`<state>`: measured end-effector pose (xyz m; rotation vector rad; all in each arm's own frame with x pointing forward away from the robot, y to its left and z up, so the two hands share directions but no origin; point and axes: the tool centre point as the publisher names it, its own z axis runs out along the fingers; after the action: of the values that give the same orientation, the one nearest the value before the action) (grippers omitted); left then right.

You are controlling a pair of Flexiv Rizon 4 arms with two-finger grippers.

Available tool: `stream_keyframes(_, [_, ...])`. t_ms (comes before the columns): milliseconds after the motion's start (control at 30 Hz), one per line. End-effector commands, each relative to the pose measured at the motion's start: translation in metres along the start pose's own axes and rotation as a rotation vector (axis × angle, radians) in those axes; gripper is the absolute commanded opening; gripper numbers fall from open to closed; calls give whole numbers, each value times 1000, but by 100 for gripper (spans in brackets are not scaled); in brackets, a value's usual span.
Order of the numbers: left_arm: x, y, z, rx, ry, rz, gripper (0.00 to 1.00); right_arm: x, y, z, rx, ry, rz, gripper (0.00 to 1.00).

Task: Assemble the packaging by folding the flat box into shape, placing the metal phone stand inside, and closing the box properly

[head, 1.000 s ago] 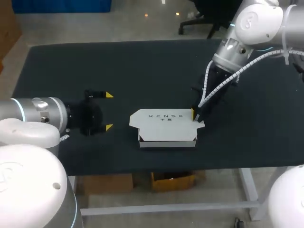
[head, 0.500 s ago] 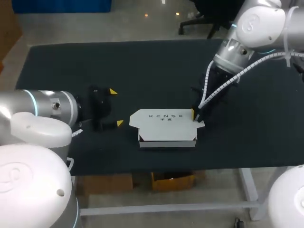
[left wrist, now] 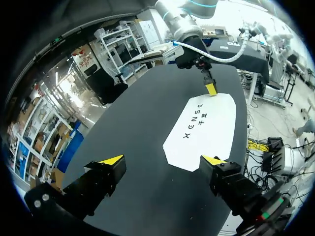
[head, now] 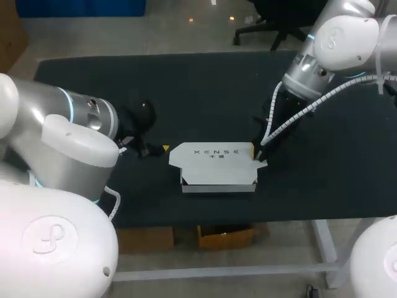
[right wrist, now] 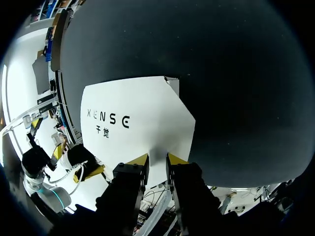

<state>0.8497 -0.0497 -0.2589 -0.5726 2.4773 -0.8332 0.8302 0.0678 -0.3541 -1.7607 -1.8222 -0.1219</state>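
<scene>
Head view: one white box (head: pixel 217 164) on one black table (head: pixel 186 87), two grippers: left gripper (left wrist: pixel 161 160) spread wide just beside the box's left end, right gripper (right wrist: pixel 157 160) pinching its right edge.

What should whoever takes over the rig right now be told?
Left gripper: open, empty, just off the left end of the box.
Right gripper: at the box's right end edge; can't tell whether it grips it.
Box: near the front edge of the table, folded into shape, top down.
Done: folding, by the look of it.
Phone stand: not visible in any view; it may be inside, so verify.
Left: a small flap juts out at the right end, so closing looks unfinished.
</scene>
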Motion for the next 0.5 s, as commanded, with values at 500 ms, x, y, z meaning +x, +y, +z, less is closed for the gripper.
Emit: stream_keyframes(500, [-3,-8,-2,-347,20,-38,100,-5,-6,6,-55,9,34,30])
